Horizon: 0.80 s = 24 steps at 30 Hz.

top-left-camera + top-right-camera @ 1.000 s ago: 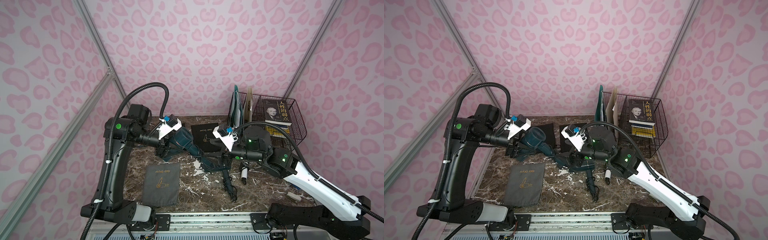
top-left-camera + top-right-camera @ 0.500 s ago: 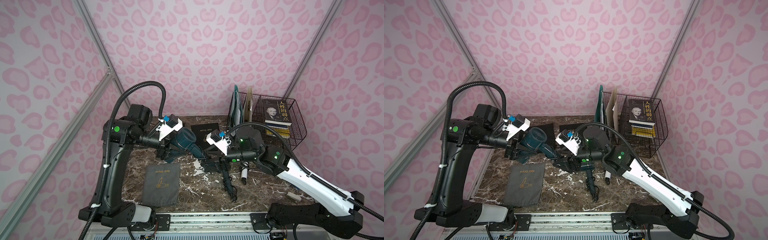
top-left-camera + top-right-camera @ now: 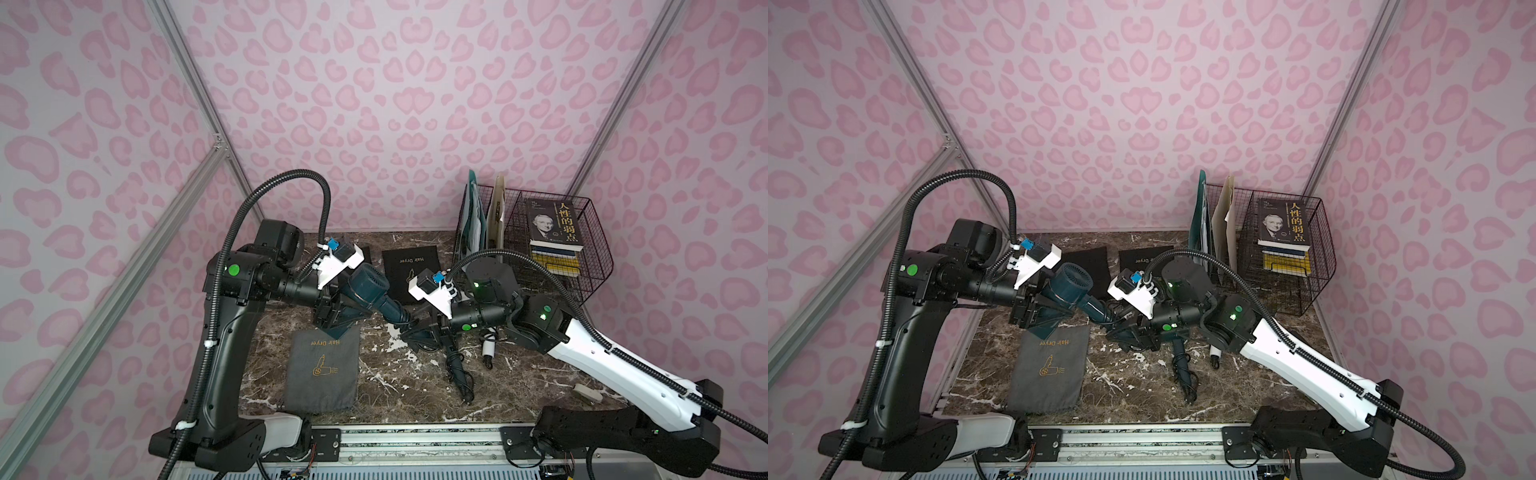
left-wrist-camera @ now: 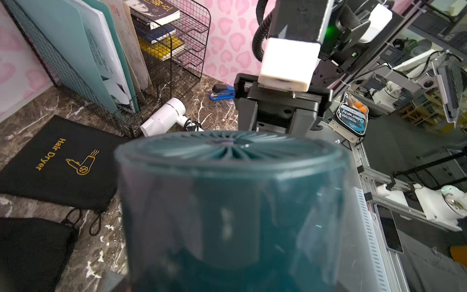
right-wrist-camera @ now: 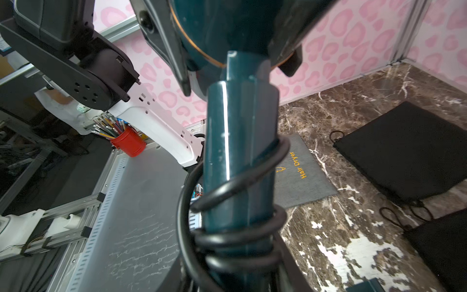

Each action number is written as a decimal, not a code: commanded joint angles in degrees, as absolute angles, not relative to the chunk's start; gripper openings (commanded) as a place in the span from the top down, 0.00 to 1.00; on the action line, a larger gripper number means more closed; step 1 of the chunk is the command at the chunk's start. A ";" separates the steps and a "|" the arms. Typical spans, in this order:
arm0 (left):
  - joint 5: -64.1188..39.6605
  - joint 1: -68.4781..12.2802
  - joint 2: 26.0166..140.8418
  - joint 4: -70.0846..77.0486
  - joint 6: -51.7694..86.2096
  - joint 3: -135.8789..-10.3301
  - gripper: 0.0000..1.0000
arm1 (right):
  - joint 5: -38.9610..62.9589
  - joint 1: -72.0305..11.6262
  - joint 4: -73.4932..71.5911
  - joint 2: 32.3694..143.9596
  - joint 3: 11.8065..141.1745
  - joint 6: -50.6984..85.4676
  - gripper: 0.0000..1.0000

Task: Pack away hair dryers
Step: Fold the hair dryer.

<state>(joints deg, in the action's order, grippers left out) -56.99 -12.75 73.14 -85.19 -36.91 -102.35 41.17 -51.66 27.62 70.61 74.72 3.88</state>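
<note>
Pouch (image 3: 322, 370) before hair dryer (image 3: 368, 286), rack (image 3: 598, 257) back-right

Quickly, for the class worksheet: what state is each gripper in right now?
Left gripper: shut on the barrel of the teal hair dryer.
Right gripper: around that dryer's handle; cannot tell whether it grips yet.

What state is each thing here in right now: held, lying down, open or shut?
teal hair dryer: held off the table, cord wound round its handle
left gripper: shut on the teal hair dryer's barrel
right gripper: around the dryer's handle, grip unclear
white hair dryer: lying on the table beside the wire rack
grey pouch: flat on the table
black pouch: flat on the table
</note>
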 commanded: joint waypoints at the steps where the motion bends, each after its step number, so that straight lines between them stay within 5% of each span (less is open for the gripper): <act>1: -58.10 -12.87 69.83 -72.63 -25.27 -98.16 0.98 | 40.40 -51.52 18.96 70.46 72.89 9.05 1.00; 24: -45.21 -12.84 68.77 -46.36 3.97 -84.95 0.99 | 35.22 -53.24 -27.60 71.15 59.46 36.16 1.00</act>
